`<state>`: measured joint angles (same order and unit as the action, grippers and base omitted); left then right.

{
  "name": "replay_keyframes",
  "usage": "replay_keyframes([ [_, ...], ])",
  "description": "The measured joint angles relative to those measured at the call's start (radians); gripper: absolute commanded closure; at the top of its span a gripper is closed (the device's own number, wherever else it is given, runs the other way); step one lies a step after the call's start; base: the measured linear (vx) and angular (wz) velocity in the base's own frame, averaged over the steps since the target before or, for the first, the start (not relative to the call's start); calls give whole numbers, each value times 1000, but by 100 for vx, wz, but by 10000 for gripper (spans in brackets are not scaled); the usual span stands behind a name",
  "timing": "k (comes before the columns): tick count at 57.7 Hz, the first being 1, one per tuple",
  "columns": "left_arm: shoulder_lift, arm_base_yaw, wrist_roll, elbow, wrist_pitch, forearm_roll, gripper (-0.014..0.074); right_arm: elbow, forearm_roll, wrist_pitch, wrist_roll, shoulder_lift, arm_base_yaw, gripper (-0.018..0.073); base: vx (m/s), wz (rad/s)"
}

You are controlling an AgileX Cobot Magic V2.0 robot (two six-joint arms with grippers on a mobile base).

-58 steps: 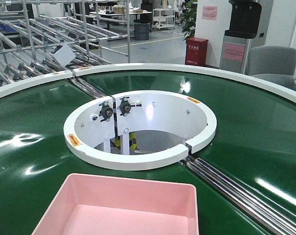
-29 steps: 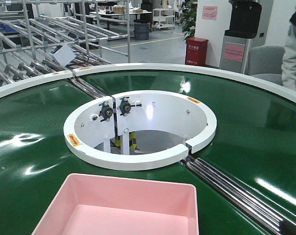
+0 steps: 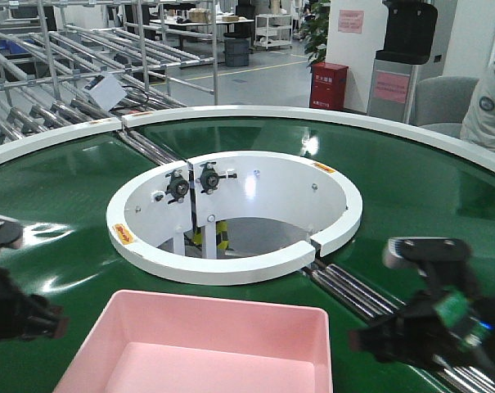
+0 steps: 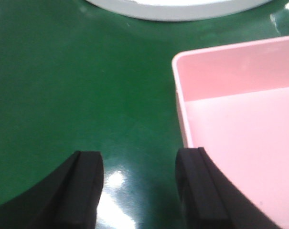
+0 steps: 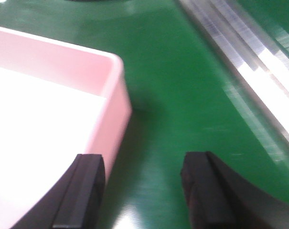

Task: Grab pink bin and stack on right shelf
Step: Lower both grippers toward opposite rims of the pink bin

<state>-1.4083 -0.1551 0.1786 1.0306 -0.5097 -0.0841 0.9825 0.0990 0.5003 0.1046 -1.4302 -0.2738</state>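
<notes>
The pink bin (image 3: pixel 222 323) lies on the green belt at the bottom centre, empty, with its near part cut off by the frame. My left gripper (image 3: pixel 57 321) is low beside the bin's left side. It stands open (image 4: pixel 139 155) over the belt, and its right finger (image 4: pixel 194 181) is near the bin's left wall (image 4: pixel 182 109). My right gripper (image 3: pixel 363 340) is beside the bin's right side, also open (image 5: pixel 144 160). Its left finger (image 5: pixel 87 186) is clear of the bin's right wall (image 5: pixel 113 119). The right shelf is out of view.
The green round conveyor belt (image 3: pixel 67 188) circles a white ring (image 3: pixel 231 270) around a central opening. Metal rollers (image 3: pixel 370 303) run diagonally just right of the bin. A person in a pale jacket (image 3: pixel 488 106) stands at the far right. Roller racks (image 3: pixel 51 82) fill the back left.
Both arms have come into the front view, one on each side of the bin. The person at the right has moved further into frame. The bin has stayed put.
</notes>
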Motion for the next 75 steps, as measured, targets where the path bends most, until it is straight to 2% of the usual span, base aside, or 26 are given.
replay_keyframes([
  [5, -88, 0, 24, 87, -60, -58, 123, 90, 4, 67, 65, -96, -33, 146, 0, 0],
  [19, -278, -1, 215, 231, -176, -281, 123, 233, 10, 196, 168, -286, -90, 146, 0, 0],
  [35, -424, -2, 248, 236, -216, -347, 123, 242, 15, 193, 213, -377, -91, 146, 0, 0],
  [44, -453, -2, 251, 247, -255, -370, 136, 242, 65, 197, 215, -400, -91, 150, 0, 0],
  [51, -455, -1, 258, 247, -261, -379, 205, 242, 107, 198, 215, -400, -91, 224, 0, 0],
  [56, -452, -1, 258, 247, -267, -387, 311, 242, 130, 203, 215, -400, -91, 360, 0, 0],
  [64, -429, 3, 261, 244, -277, -354, 503, 242, 118, 225, 216, -400, -83, 575, 0, 0],
  [69, -397, 3, 254, 244, -271, -350, 604, 241, 114, 232, 218, -390, -83, 573, 0, 0],
  [75, -342, 3, 247, 244, -266, -349, 605, 253, 109, 236, 218, -356, -83, 570, 0, 0],
])
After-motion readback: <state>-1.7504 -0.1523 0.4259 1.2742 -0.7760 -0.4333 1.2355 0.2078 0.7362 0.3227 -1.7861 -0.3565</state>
